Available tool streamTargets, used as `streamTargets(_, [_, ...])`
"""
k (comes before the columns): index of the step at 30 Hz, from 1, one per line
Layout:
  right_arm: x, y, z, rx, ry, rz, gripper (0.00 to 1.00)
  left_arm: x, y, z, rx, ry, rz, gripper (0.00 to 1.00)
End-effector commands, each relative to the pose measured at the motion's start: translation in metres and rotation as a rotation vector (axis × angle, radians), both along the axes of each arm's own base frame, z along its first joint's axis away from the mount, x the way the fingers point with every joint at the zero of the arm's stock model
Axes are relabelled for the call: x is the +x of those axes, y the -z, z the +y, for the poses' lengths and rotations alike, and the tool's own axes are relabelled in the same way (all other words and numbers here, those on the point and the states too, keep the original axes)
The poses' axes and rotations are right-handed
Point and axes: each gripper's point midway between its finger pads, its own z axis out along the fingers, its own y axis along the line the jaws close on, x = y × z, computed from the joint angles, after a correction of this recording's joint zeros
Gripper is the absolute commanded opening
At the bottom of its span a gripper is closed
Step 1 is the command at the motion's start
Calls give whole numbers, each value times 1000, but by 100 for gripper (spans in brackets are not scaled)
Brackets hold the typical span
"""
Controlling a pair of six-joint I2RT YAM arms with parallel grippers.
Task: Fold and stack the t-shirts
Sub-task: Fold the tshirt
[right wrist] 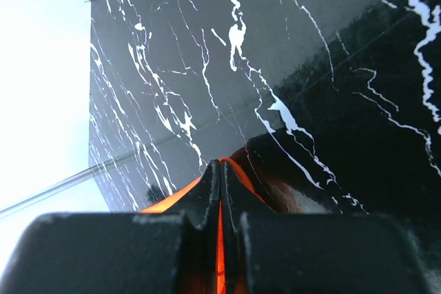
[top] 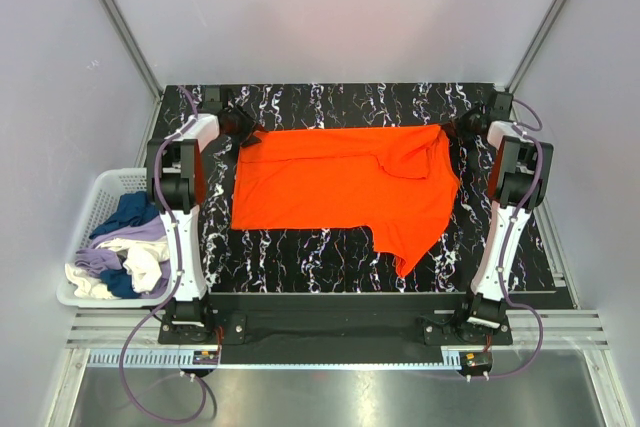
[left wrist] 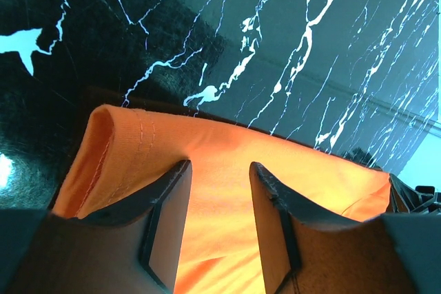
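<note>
One shirt is out and none is fully folded, so the task looks to be near its start. At the far left a white basket (top: 98, 190) sits off the table edge with a loose heap of shirts (top: 125, 247) in dark blue, lilac and cream, all crumpled and all waiting. No folded pile shows anywhere.

Next comes the left tool (top: 240, 127) at the far left corner of the orange t-shirt (top: 330, 187). In its wrist view the left tool (left wrist: 219, 170) stands partly open, its two fingers apart over the hemmed corner, the cloth lying between and under them, not pinched.

The orange t-shirt lies spread sideways across the middle of the table (top: 300, 259), its straight hem to the left, mostly flat. One sleeve points toward the near edge on the right, and the far right part is rumpled and doubled over.

At the far right corner the right tool (top: 462, 127) is clamped. Its wrist view shows the right tool (right wrist: 219, 170) pressed narrow on a thin edge of orange cloth.

I judge the step to be smoothing the shirt flat after the first fold; the other folds and all the stacking remain.

The table is black with white marble veins, glossy and flat. Plain pale walls (top: 340, 7) enclose it on three sides, with metal posts in the corners and a metal rail (top: 320, 347) along the near side.
</note>
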Motion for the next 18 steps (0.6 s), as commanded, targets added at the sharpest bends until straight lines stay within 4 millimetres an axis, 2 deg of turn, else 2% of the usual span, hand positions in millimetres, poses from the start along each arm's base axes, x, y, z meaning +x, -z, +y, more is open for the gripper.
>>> streamTargets(1, [18,-48,-17,-71,26,-118,0,-18,40,10,44,-9,110,46])
streamTargets(2, [14,-41,-17,-60,17,-87,2,-16,38,9,42,3,100,46])
streamTargets(3, [16,-46,-17,-73,1,-99,6,-15,34,8,39,14,89,46])
streamTargets(5, [5,-42,-18,-87,-13,-24,23,-15,26,7,37,30,53,48])
streamTargets(6, [7,-55,-22,-132,-32,-36,27,-12,11,6,38,37,18,52])
streamTargets(7, [-7,-51,-21,-134,-41,42,30,-11,2,5,33,44,0,54])
streamTargets(9, [-13,-72,-28,-189,-38,58,38,-10,-15,3,51,73,-42,59])
streamTargets(10, [-28,-71,-28,-211,-55,116,41,-9,-31,1,71,86,-75,63])
streamTargets(11, [-34,-85,-34,-251,-37,124,43,-12,-40,-1,95,110,-90,65])
streamTargets(12, [-42,-90,-36,-271,-37,145,47,-14,-47,-3,110,124,-103,65])
streamTargets(13, [-57,-89,-35,-289,-59,196,47,-16,-65,-8,131,138,-133,66])
streamTargets(14, [-64,-98,-35,-307,-62,199,47,-21,-71,-11,154,163,-144,66])
streamTargets(15, [-76,-93,-32,-306,-85,229,47,-26,-76,-15,165,183,-152,65])
streamTargets(16, [-86,-92,-23,-299,-112,252,47,-33,-80,-29,173,216,-161,65])
streamTargets(17, [-92,-107,-14,-299,-133,218,47,-40,-92,-36,184,243,-191,63])
streamTargets(18, [-106,-94,-1,-278,-170,246,47,-44,-98,-45,179,266,-216,63])
